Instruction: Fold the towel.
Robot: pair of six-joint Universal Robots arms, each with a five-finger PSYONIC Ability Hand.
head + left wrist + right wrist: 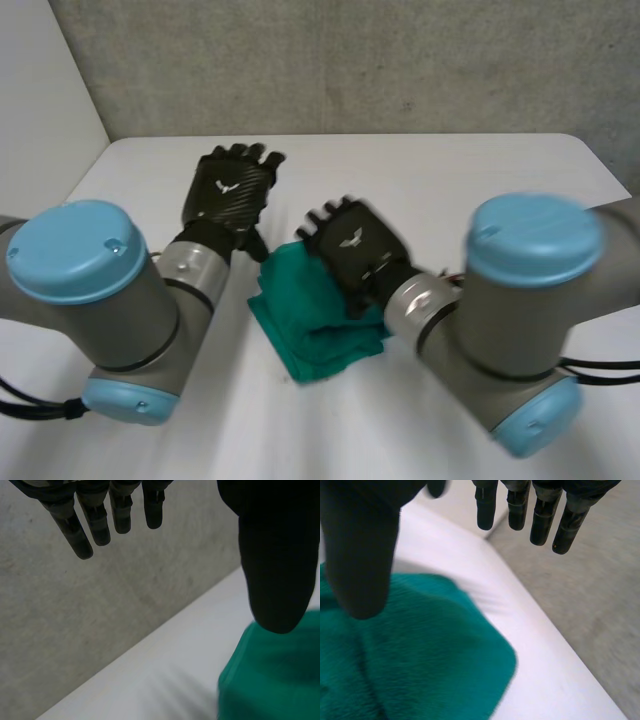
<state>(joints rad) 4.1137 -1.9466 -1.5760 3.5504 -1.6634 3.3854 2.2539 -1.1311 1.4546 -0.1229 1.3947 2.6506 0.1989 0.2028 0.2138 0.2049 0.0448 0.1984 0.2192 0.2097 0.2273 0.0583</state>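
A green towel [310, 320] lies bunched and folded in the middle of the white table [470, 170]. My right hand [352, 248] hovers over the towel's far right part, fingers straight and thumb apart, holding nothing. In the right wrist view the towel [420, 655] spreads below that hand [520, 505], with a rounded edge towards the table's rim. My left hand [230, 190] is raised beside the towel's far left corner, open and empty. The left wrist view has the towel [270, 680] under the thumb of the left hand [95, 525].
A grey wall [350, 60] stands behind the table's far edge. Bare tabletop [165, 670] runs beyond the towel to that edge. My two arms cross the front of the table on either side of the towel.
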